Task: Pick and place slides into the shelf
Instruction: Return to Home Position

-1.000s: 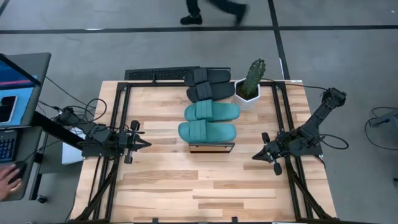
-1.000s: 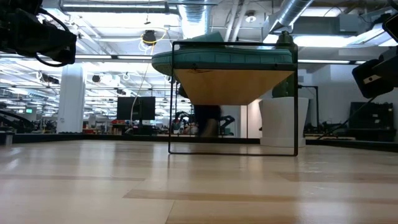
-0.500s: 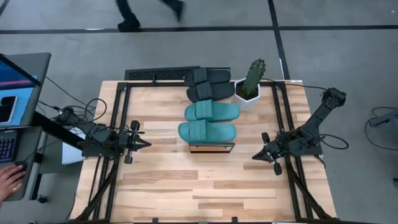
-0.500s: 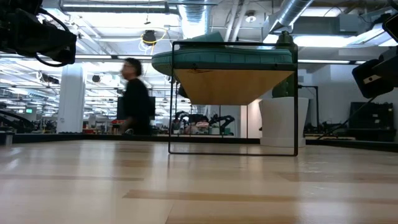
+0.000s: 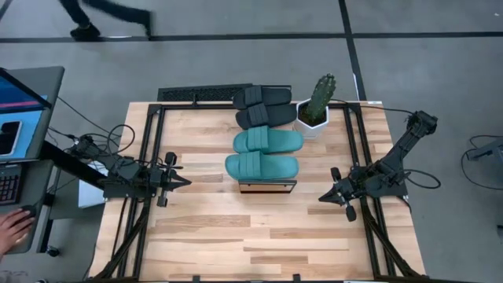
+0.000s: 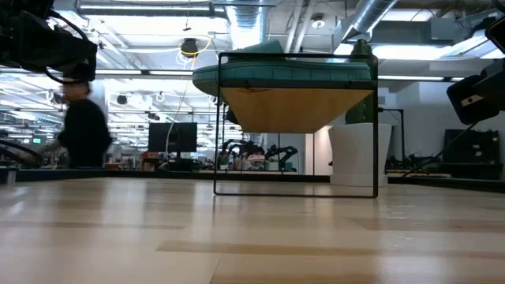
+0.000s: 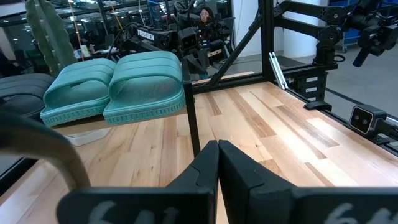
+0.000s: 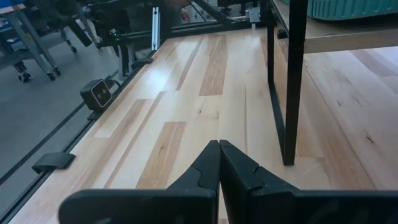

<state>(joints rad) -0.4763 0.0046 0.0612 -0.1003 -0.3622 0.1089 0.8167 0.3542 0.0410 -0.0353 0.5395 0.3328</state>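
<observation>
Two teal slides (image 5: 267, 141) (image 5: 262, 166) and two black slides (image 5: 262, 97) (image 5: 264, 115) lie side by side, soles down, on the shelf's plank top (image 5: 267, 186). In the left wrist view the teal slides (image 7: 146, 81) sit on the shelf above its black leg (image 7: 193, 124). My left gripper (image 5: 184, 181) hovers shut at the table's left side, pointing toward the shelf. My right gripper (image 5: 322, 197) hovers shut at the table's right side, also pointing toward the shelf. Both are apart from the slides.
A cactus in a white pot (image 5: 315, 110) stands beside the shelf's far right end. Black frame rails (image 5: 149, 157) (image 5: 363, 157) run along the table's left and right. A person walks past beyond the far edge (image 5: 102, 16); a hand (image 5: 12, 229) rests at a desk on the left.
Both arms have kept still and the slides have stayed in place. Only the person beyond the table's far edge has walked across toward the left.
</observation>
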